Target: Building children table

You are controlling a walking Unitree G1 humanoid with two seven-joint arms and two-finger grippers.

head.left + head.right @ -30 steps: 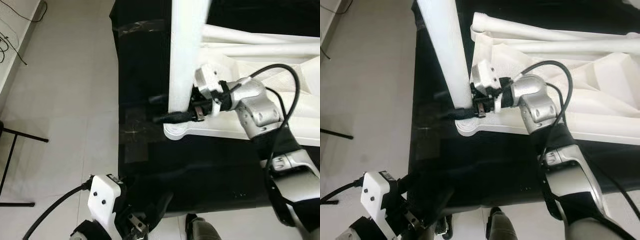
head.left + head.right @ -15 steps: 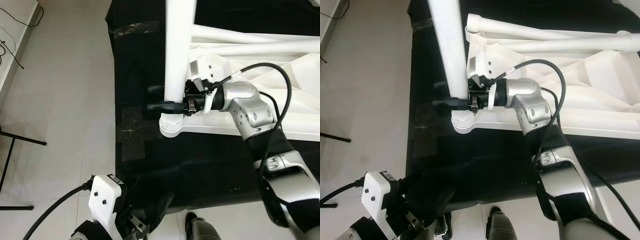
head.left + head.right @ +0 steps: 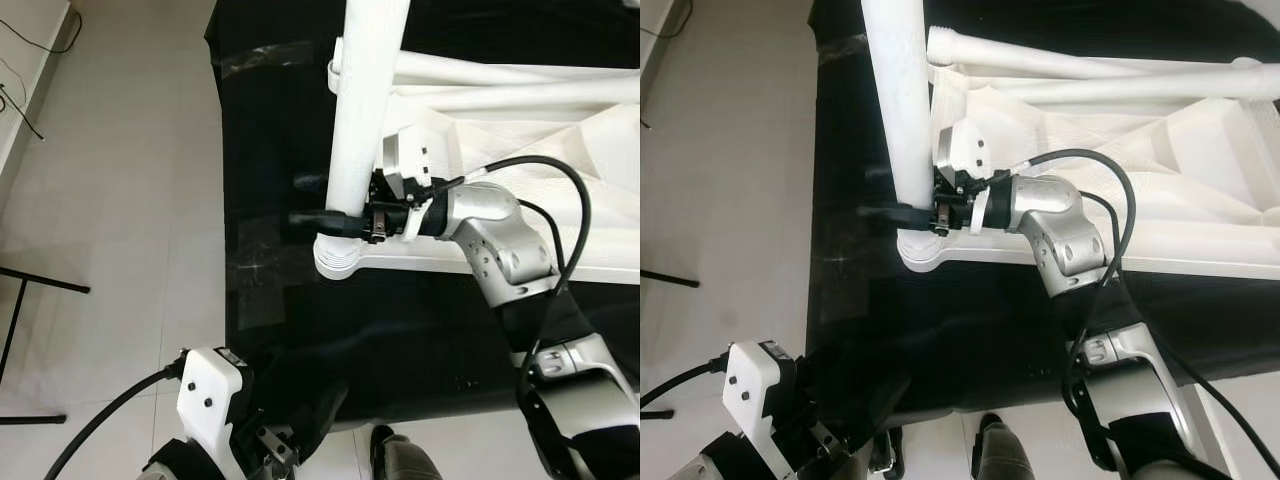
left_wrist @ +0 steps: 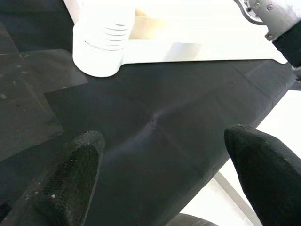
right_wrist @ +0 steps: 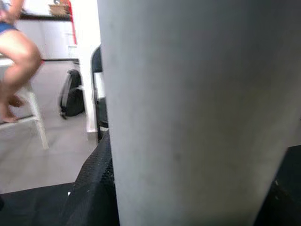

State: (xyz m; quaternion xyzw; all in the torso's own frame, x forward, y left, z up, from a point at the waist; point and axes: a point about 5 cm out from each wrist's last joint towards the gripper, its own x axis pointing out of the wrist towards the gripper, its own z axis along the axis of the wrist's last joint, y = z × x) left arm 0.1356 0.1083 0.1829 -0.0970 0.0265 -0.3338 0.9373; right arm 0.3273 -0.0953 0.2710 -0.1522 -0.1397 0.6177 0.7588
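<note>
A white children's table top (image 3: 520,140) lies upside down on a black cloth. A thick white leg (image 3: 362,110) stands nearly upright, its lower end at the round corner socket (image 3: 338,262). My right gripper (image 3: 318,200) is shut on the leg just above the socket, one black finger (image 3: 312,218) across the front. In the right wrist view the leg (image 5: 197,117) is close up between the black fingers (image 5: 91,188). My left gripper (image 4: 164,174) hangs open and low over the cloth's near edge, holding nothing.
Two more white legs (image 3: 510,72) lie across the table top at the back. The black cloth (image 3: 300,330) ends at pale floor tiles (image 3: 110,200) to the left, where a black stand (image 3: 20,320) rests. A seated person (image 5: 14,47) is in the background.
My right wrist has rolled with the leg in its grip, and the leg's lower end has settled closer onto the corner socket. The view has shifted slightly. The left arm has stayed put.
</note>
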